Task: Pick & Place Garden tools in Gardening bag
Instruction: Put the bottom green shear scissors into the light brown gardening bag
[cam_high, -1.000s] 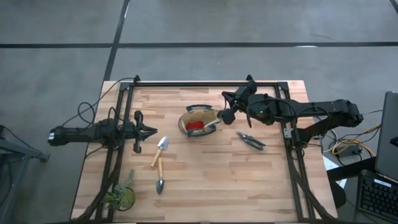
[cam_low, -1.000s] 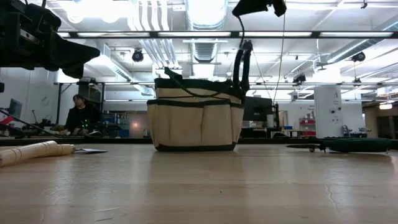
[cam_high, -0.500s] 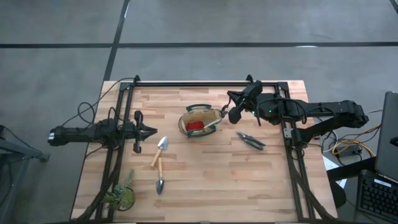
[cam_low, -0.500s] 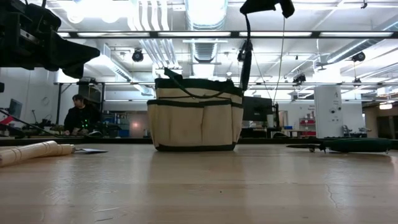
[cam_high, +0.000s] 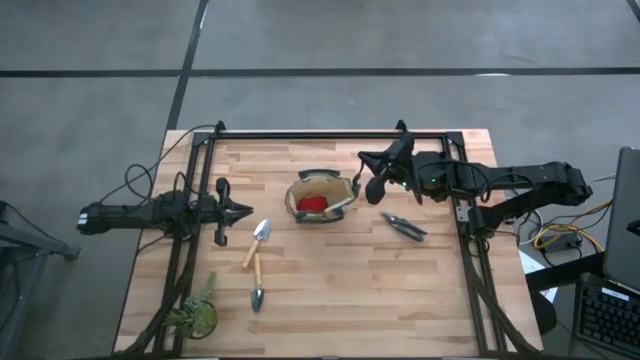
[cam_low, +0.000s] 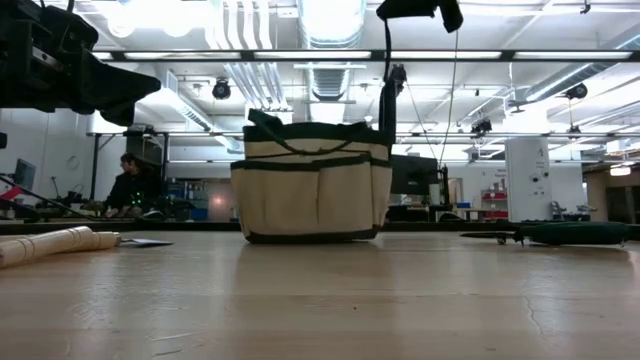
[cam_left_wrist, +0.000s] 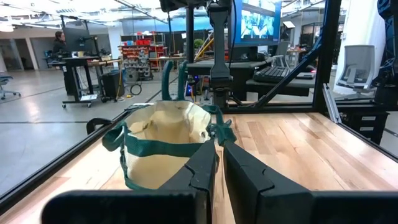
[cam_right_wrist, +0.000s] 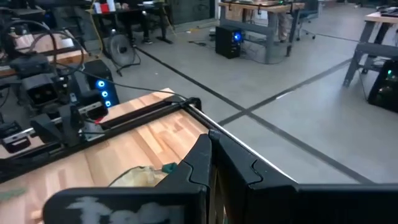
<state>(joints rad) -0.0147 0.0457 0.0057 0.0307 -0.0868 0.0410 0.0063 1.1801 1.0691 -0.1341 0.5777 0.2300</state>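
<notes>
- So far, only a red thing (cam_high: 312, 202) lies inside the gardening bag (cam_high: 343, 205), in the middle of the bench (cam_high: 330, 290).
- Two trowels, one (cam_high: 257, 240) by the other (cam_high: 256, 287), and one pair of shears (cam_high: 405, 226) are not packed yet.
- I can find no second pair of shears.
- Right tool (cam_high: 369, 187) hangs just beside the bag's rim, fingers pressed together. I think it pinches a bag handle (cam_low: 386, 97), but I can't be sure.
- Left tool (cam_high: 243, 210) waits well off to the side, fingers pressed together too, holding nothing.
- Only a little of the bag's inside is hidden.
</notes>
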